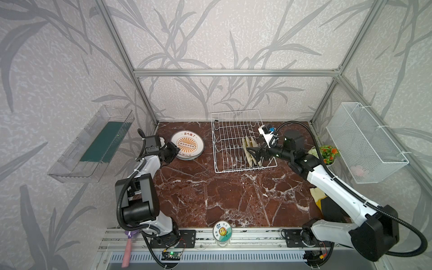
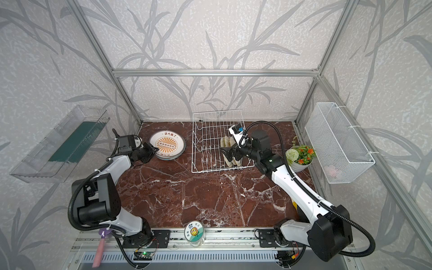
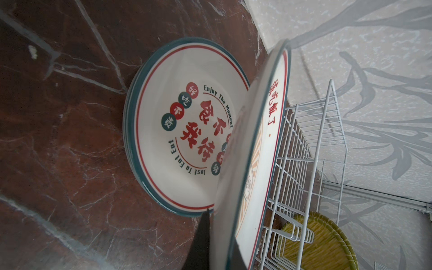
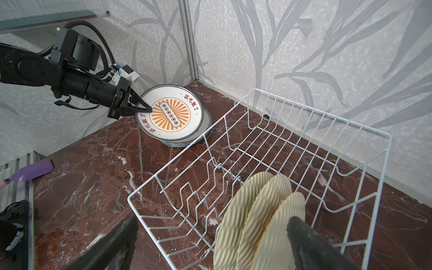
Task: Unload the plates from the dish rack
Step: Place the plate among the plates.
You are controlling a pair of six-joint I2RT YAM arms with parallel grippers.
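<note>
On marble tabletop (image 1: 210,194), rear centre: white wire dish rack (image 1: 230,140). Left of rack: left gripper (image 4: 147,108) clamped on rim of tilted sunburst plate (image 4: 169,114) above stacked ceramic plates (image 4: 184,142). In rack's near right corner: right gripper (image 1: 251,154) spread wide about three upright woven plates (image 4: 257,210).

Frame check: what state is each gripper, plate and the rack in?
Sunburst plate: tilted over the plate stack, held by its rim.
Left gripper: shut on sunburst plate.
Plate stack: flat on the table.
Dish rack: holds only wicker plates.
Wicker plates: three, standing upright.
Right gripper: open, above the wicker plates.
</note>
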